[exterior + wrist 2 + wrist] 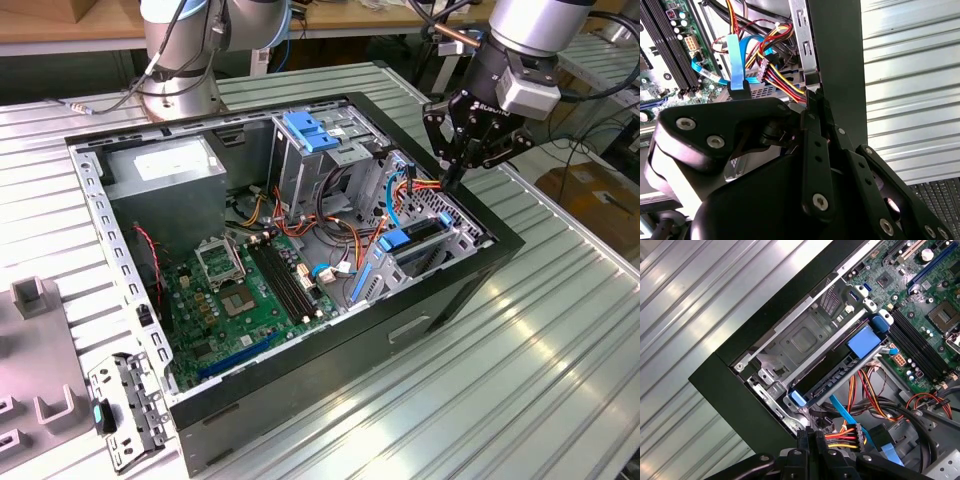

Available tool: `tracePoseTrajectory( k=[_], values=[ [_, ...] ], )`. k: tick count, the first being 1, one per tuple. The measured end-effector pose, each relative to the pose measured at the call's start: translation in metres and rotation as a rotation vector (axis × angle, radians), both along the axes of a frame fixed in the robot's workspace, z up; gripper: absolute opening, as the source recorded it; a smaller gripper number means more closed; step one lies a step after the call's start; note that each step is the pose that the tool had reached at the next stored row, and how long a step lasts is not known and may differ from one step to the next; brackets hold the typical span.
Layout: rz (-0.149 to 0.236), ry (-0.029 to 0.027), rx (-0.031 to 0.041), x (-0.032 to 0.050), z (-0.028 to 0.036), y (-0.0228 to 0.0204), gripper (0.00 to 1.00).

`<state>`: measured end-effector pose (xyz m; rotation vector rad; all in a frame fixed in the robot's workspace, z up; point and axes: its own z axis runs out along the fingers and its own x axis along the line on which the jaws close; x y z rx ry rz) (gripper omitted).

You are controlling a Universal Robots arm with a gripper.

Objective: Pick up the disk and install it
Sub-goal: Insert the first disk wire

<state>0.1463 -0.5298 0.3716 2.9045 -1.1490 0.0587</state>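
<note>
Hovering over the far corner of the open computer case (300, 395), the gripper (455, 182) has its 2 fingers (811, 440) closed, tips down, on the red, yellow and black power wires (842, 434), clasping them. The name ROBOTIQ shows on the gripper. The disk (840, 371) sits in the drive cage (440, 235) just beside those fingertips, its blue carrier tabs visible.

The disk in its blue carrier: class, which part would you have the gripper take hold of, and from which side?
Grip the disk by its upturned long edge, between the blue tabs, coming down from above. It stands on edge in the drive cage, so the metal walls likely block its flat faces. The gripper hovers above the case rim.
</note>
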Motion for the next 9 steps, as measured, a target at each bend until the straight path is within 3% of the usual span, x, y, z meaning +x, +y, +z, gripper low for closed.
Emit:
tracePoseTrajectory(
  k=[5,9],
  values=[
    [-0.001,0.0,0.0,-0.0001,0.0,0.0,0.17],
    [-0.047,0.0,0.0,0.0001,0.0,0.0,0.17]
  ],
)
